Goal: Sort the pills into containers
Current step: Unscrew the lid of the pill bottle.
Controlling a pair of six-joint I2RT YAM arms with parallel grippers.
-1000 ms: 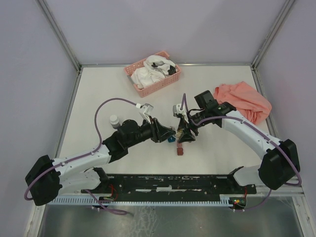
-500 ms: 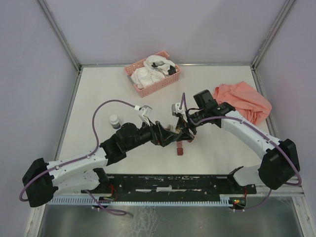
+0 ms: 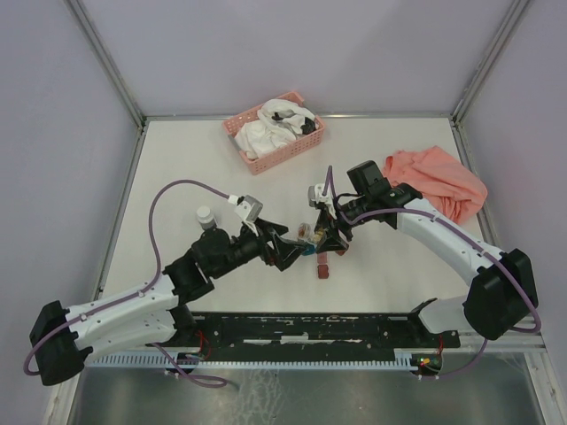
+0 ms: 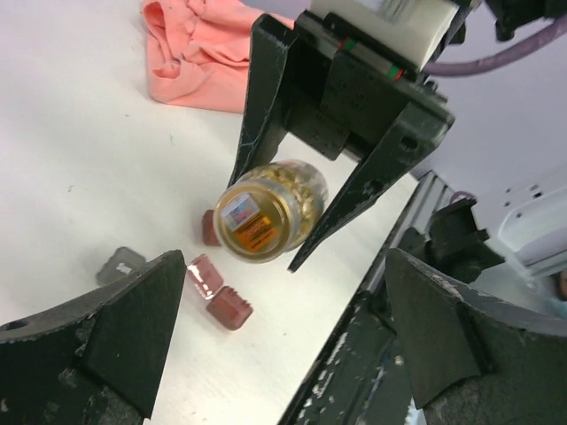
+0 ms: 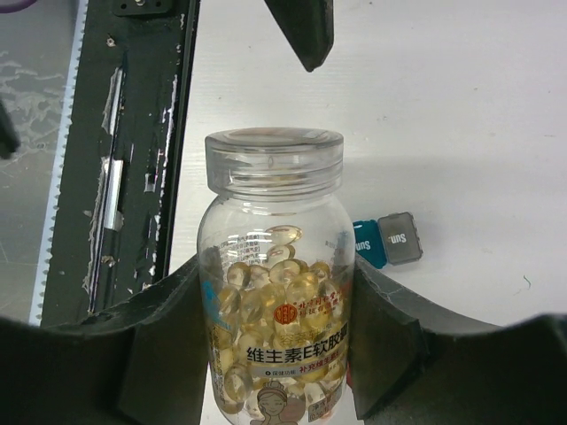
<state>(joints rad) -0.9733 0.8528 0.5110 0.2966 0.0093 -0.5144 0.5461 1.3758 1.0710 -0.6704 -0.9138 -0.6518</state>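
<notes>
the jar point(image 4: 266, 212) of pills point(image 5: 270, 292) sits crosswise in the right end effector point(image 5: 276, 266), both fingers pressed on its labelled body. it seems held off the worktop point(image 3: 177, 159), with its cap end turned toward the left end effector point(image 3: 288, 247). that one stands spread wide, just short of the cap and touching nothing.

the jar looks like hard, smooth clear plastic: stiff, light and likely slippery, so a grip on the body could let it turn under a twist. the cap's side wall is probably the place for the left fingers to take hold, while the right keeps the body. the pills look like soft golden capsules, loose and small, apt to roll and scatter if tipped out fast.

the boxes lie below: dark red ones point(image 4: 229, 310) and a grey one point(image 4: 120, 264) just beside each other, and a teal one point(image 5: 368, 241) touching the grey. being tiny, they would likely skate at any nudge.

room is tight, since the two arms meet nose to nose over the boxes, near the black rail point(image 3: 310, 328) at the near edge. bare worktop opens to the left and toward the basket point(image 3: 285, 158). a pink cloth point(image 3: 436, 180) lies to the right.
</notes>
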